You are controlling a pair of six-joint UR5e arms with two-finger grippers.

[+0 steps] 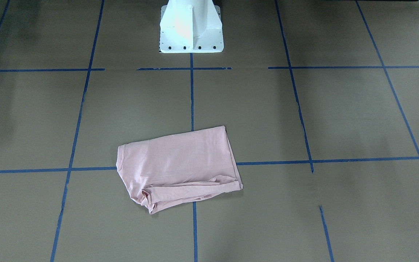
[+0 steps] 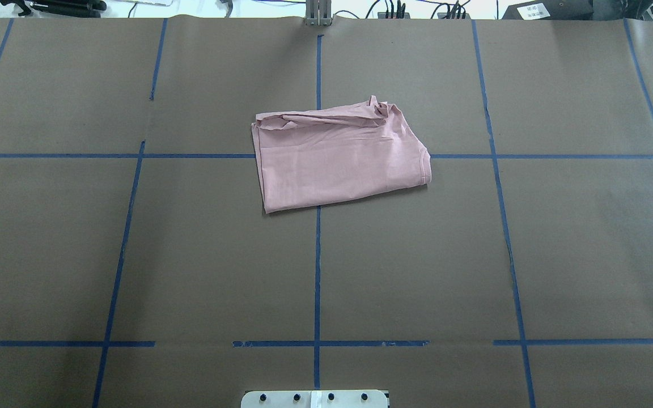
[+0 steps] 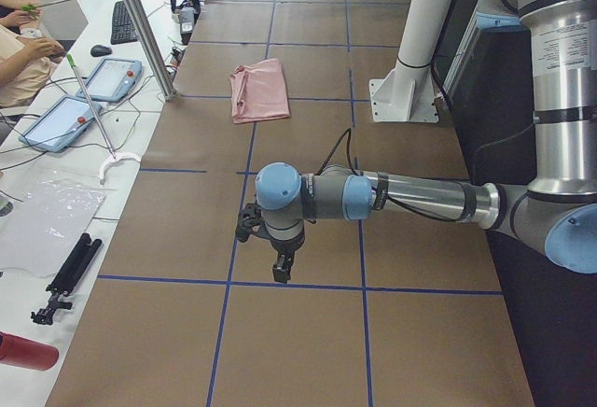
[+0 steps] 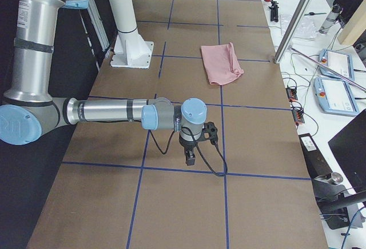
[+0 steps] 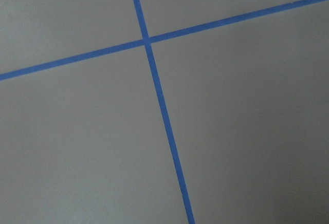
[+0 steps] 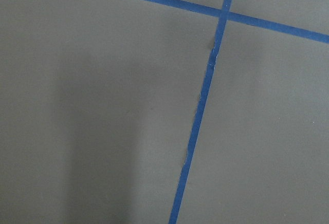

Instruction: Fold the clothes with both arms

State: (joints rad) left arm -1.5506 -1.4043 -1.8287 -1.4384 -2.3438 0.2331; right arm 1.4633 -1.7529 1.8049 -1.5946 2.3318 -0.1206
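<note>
We see the shirt (image 2: 338, 158) folded, long axis left to right; left gripper (image 3: 283, 267), right gripper (image 4: 189, 159): we cannot tell

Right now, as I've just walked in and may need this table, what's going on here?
Nothing is being handled. The pink T-shirt lies folded in a rough rectangle near the middle of the table, one edge bunched. The left gripper and the right gripper hang low toward opposite ends of the table, well clear of the shirt; open or shut, I cannot tell.
</note>
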